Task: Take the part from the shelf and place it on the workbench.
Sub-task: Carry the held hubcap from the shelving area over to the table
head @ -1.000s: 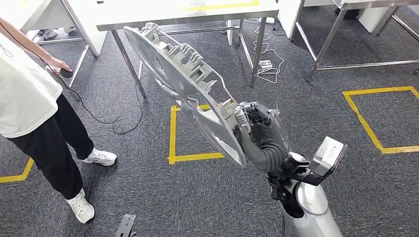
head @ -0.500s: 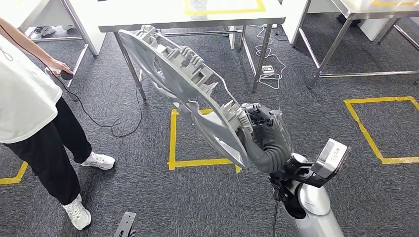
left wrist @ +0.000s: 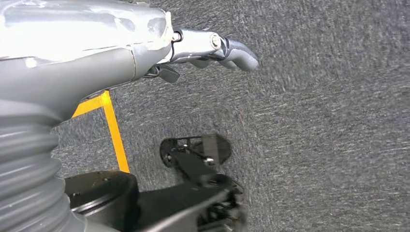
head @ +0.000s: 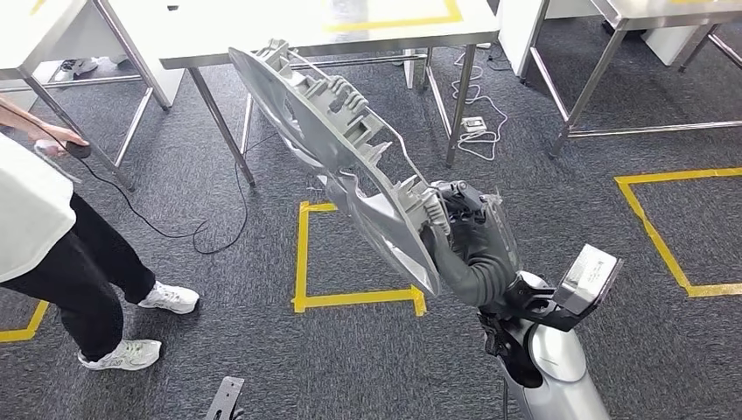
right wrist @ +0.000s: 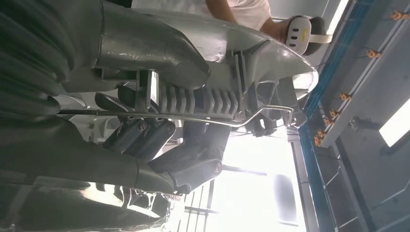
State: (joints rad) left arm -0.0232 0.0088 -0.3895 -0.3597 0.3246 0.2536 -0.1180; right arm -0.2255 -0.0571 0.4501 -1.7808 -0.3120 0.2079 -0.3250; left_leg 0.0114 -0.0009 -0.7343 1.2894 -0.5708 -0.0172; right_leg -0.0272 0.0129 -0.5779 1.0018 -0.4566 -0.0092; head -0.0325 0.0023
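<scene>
Part [head: 337,149]: large grey moulded panel, off shelf, held aloft over carpet, short of table [head: 262,39]
Right hand [head: 455,229]: fingers clamped on part's lower edge
Left hand [left wrist: 212,48]: empty, fingers curled
Remaining: placement on table

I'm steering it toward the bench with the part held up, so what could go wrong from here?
1. The right hand grips the long grey ribbed plastic part at one end only; it could twist or slip.
2. Its far tip hangs near the edge of the white metal-legged workbench and might knock it.
3. A person in a white shirt stands close on the left, with a black cable lying across the grey carpet: contact or snagging is possible.
</scene>
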